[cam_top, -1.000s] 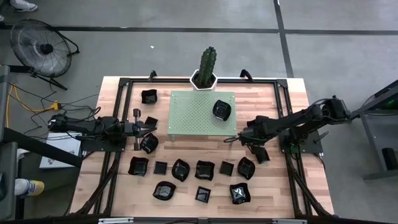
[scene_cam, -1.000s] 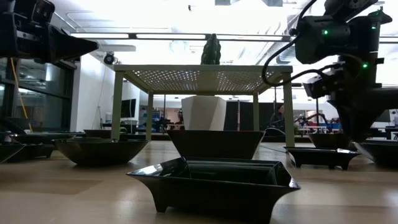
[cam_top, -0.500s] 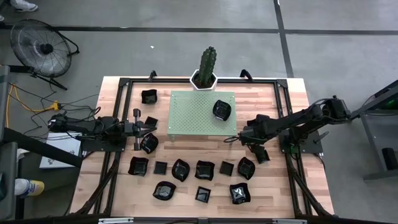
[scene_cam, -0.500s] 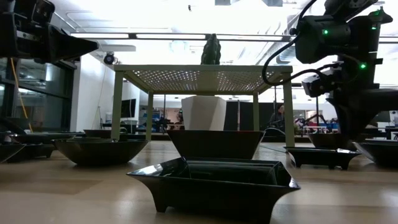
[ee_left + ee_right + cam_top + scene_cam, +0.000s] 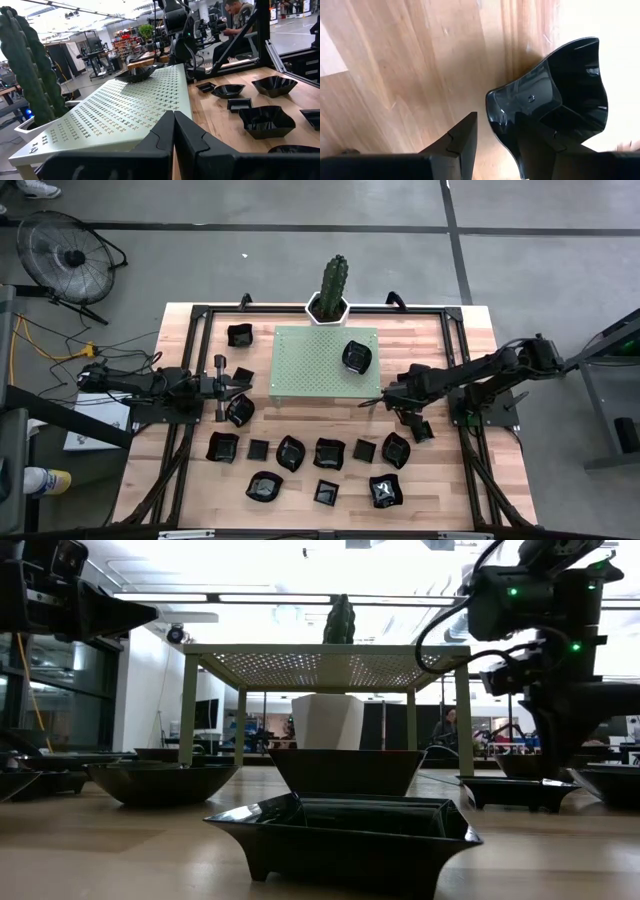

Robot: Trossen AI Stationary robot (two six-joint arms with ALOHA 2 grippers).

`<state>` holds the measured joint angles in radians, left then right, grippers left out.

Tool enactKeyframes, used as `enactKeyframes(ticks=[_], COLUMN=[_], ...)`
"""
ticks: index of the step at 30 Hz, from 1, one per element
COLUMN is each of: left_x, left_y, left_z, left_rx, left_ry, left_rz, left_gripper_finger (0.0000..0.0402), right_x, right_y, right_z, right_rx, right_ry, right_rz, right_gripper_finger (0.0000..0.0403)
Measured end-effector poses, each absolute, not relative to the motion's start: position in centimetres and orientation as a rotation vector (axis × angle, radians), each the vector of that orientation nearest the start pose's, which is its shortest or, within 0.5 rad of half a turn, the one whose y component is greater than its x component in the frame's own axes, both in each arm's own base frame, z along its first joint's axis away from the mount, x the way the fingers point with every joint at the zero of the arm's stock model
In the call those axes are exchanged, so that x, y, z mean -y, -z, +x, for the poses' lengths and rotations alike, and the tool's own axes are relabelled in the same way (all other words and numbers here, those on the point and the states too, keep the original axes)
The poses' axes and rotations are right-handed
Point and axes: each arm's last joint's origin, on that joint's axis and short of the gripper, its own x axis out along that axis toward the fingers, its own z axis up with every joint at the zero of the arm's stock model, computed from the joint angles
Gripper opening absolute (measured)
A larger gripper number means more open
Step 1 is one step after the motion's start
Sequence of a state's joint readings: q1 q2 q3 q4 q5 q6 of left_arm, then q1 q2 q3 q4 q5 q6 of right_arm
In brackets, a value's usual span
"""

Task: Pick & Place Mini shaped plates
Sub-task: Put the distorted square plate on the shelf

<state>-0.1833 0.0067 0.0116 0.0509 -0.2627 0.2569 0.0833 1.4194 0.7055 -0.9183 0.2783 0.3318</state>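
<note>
— While the left arm is waiting at the left edge of the counter, how is its tool sitting?
— It is pointing toward the green stand, with its two fingers pressed together and nothing between them. One black dish is lying just beside it, and another is sitting near the far left corner.
— And what is lying in the middle?
— A wavy-edged dish is resting on top of the stand, toward its right side. A cactus in a white pot is standing behind the stand. In front of it, a row of black dishes is running across the wood, with three more nearer the front edge. From the low view, a square dish is sitting closest, with a deeper one behind it.
— Where is the right arm working?
— Its tool is hanging low over the counter, just past the stand's right front corner. The fingers are standing apart at a narrow gap, holding nothing. A flared black dish is lying on the wood right beside one finger; whether they are touching, I cannot tell.
— Anyone behind?
— A person is sitting beyond the counter.
</note>
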Motion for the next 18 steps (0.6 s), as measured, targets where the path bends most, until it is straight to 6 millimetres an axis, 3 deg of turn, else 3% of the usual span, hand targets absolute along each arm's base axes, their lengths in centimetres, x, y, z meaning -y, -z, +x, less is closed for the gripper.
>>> enactKeyframes(ticks=[18], left_x=[1.0], left_y=[-17.2], left_z=[9.6], left_rx=[0.044], left_ry=[-0.086], left_rz=[0.244], left_gripper_finger=[0.0], right_x=[-0.4], right_y=[-14.3], right_z=[20.5], right_rx=[-1.582], right_ry=[0.381], right_rz=[-0.004], right_gripper_finger=[0.0126])
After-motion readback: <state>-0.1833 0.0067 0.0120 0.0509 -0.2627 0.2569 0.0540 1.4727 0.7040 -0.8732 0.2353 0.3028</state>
